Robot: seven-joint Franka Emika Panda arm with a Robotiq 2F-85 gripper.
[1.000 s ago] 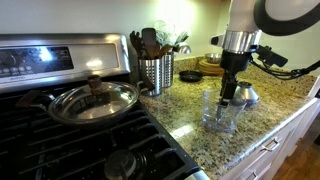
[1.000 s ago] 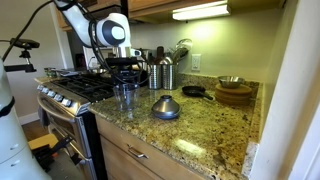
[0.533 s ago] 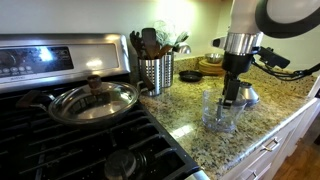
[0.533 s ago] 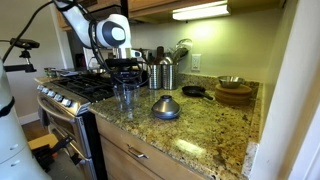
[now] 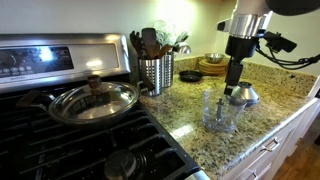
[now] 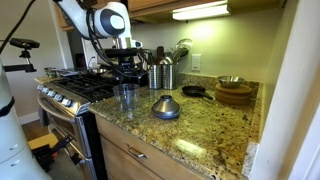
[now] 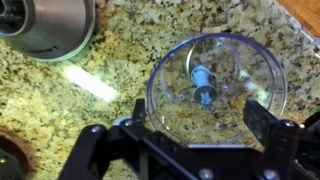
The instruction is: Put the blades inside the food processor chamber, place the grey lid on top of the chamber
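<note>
The wrist view looks straight down into the clear food processor chamber (image 7: 165, 60), which stands on the speckled granite counter. The blades (image 7: 203, 85), a slim spindle with a blue tip, stand upright in its middle. My gripper (image 7: 200, 118) is open, its two black fingers spread less wide than the cup and above its rim, touching nothing. In both exterior views the gripper (image 5: 234, 88) (image 6: 127, 74) hangs just over the chamber (image 5: 220, 114) (image 6: 125, 98). The grey lid (image 5: 244, 96) (image 6: 165, 107) (image 7: 50, 25) rests on the counter right beside the chamber.
A pan with a glass lid (image 5: 92, 100) sits on the stove. A perforated steel utensil holder (image 5: 155, 70) stands behind the chamber. A small skillet (image 6: 195, 92) and a steel bowl on round wooden boards (image 6: 234, 95) are farther along the counter. The counter's front edge is close to the chamber.
The gripper has opened and risen out of the chamber, leaving the blades standing inside. Chamber and lid have not moved.
</note>
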